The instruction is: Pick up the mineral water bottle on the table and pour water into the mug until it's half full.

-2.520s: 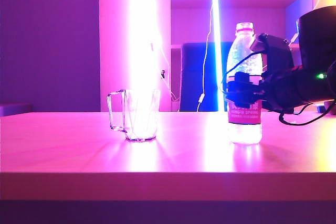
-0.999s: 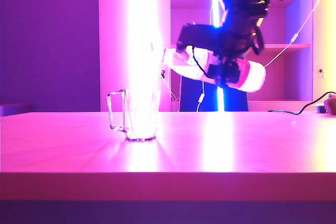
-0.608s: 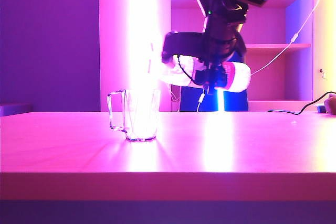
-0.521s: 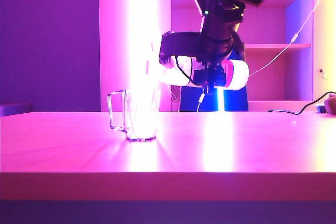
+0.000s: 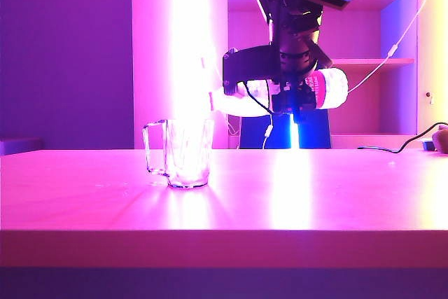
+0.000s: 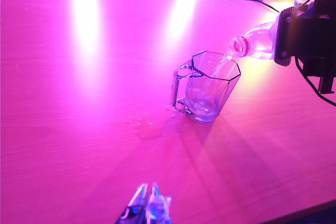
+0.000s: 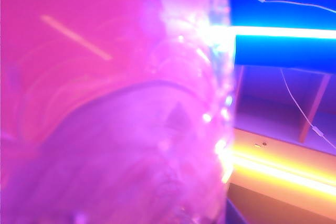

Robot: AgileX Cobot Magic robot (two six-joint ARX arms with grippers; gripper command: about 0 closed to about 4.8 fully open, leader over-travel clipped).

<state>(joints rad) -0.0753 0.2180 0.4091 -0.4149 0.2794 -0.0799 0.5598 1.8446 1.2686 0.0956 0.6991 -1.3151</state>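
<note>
Across the sequence, we are seeing the mineral water bottle (image 5: 280, 96) leaving its upright stand on the table (image 5: 224, 201), rising, and tipping toward the mug (image 5: 183, 153); its base is now sitting higher than a moment ago. Left of centre, we are viewing the mug standing upright on the table, handle facing left, with small droplets (image 6: 137, 123) lying beside it. At centre, we are watching the bottle lying nearly level, its mouth over the mug's rim and a thin stream of water (image 6: 224, 65) running into it. The right pincer (image 5: 290, 92) is gripping the bottle around its labelled middle. The left pincer (image 6: 147, 209) is hanging low above the table, well apart from the mug, fingertips nearly together.
</note>
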